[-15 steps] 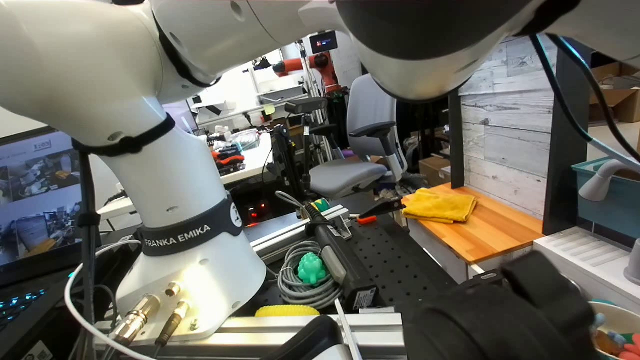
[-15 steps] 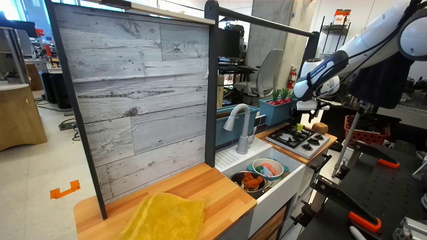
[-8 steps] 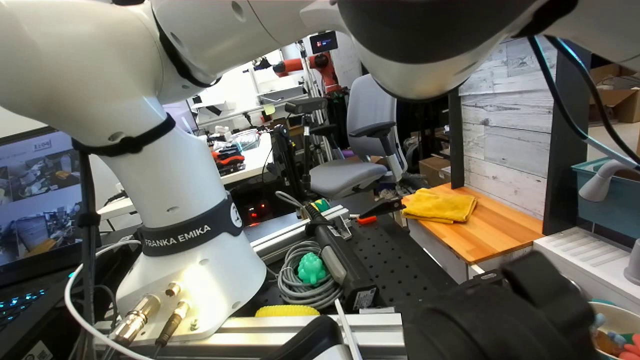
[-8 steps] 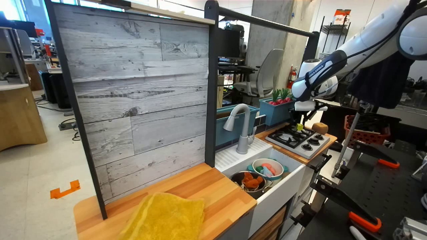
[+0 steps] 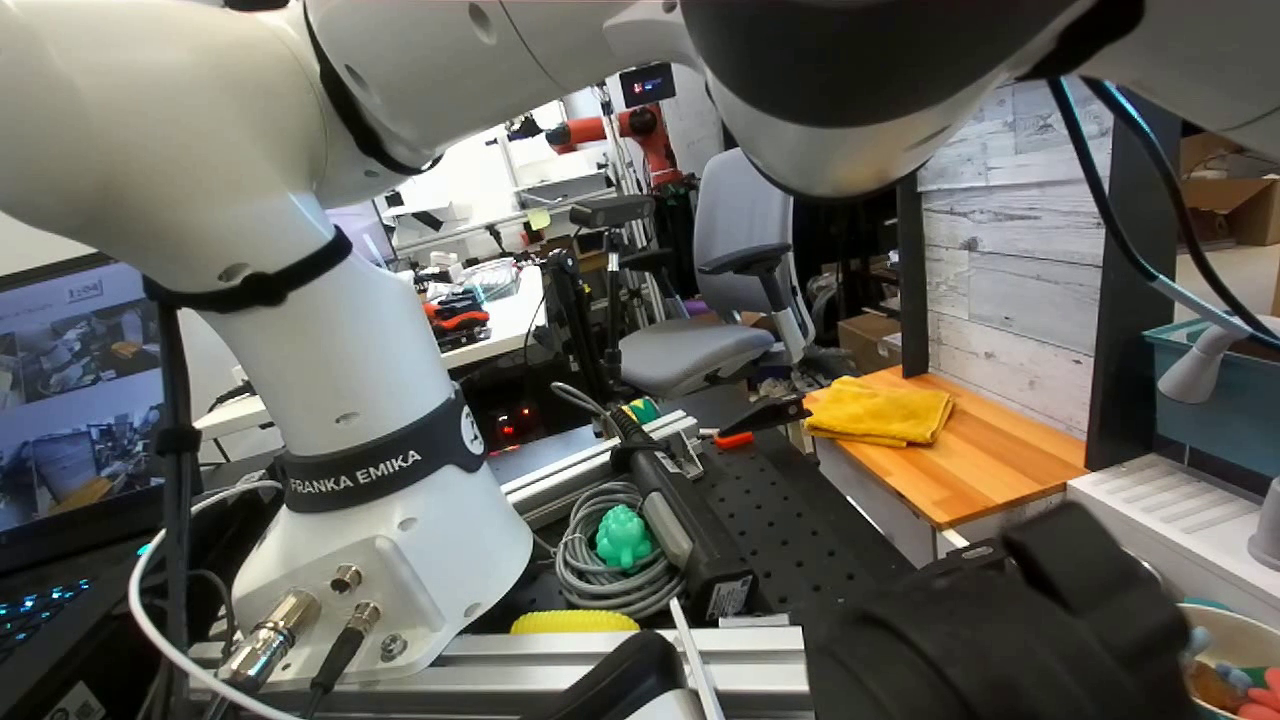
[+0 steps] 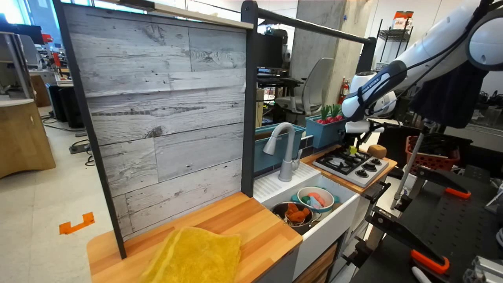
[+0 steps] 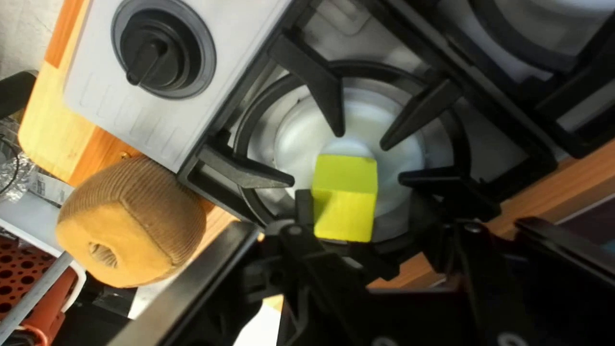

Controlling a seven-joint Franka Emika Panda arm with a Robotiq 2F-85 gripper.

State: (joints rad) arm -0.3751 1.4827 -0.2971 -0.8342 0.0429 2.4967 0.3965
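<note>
Robotics lab w/ a play-kitchen unit [image 6: 255, 228] in it: white sink [image 6: 330, 232], faucet [image 6: 286, 171] & stovetop [image 6: 373, 176]. Lab side shows in the red robot arm [image 5: 655, 148] in bkgd, perforated blk bench [image 5: 770, 510], office chair [image 5: 735, 225] & laptop [image 5: 80, 380].

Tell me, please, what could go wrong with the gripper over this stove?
The open gripper might push the yellow-green cube sideways when closing: in the wrist view, the cube is much nearer one finger. Its fingers could also catch on the black grate, whose prongs surround that spot.
</note>
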